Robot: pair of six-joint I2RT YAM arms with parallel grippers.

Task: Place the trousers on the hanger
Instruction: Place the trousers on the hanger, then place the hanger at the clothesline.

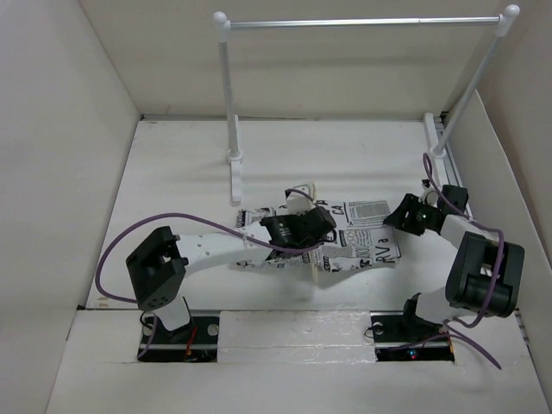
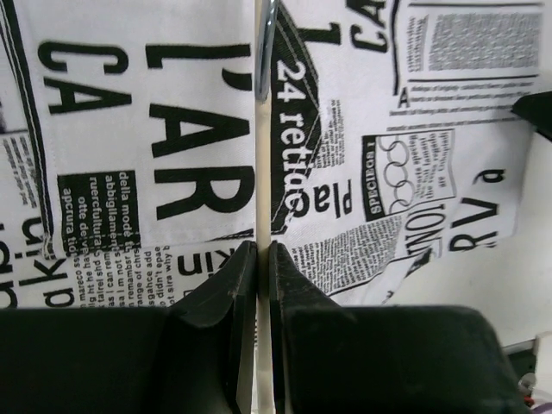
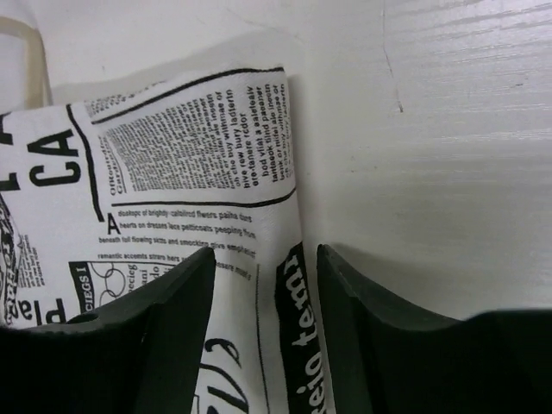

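The trousers [image 1: 362, 246], white cloth printed with black newspaper text, lie bunched flat on the table's middle. The thin cream hanger [image 1: 322, 274] runs across them. In the left wrist view its bar [image 2: 258, 172] stands between two spreads of the trousers [image 2: 155, 129], with the metal hook [image 2: 266, 52] at the top. My left gripper [image 2: 257, 252] is shut on that bar. My right gripper [image 3: 266, 257] is open at the trousers' right edge [image 3: 198, 172], with the hem lying between its fingers [image 3: 185, 293]. One corner of the hanger [image 3: 34, 52] shows at the far left there.
A clothes rail [image 1: 362, 23] with white posts stands at the back, and its left foot [image 1: 235, 185] lies close to the trousers. White walls enclose the table on three sides. Purple cables [image 1: 172, 220] loop off both arms.
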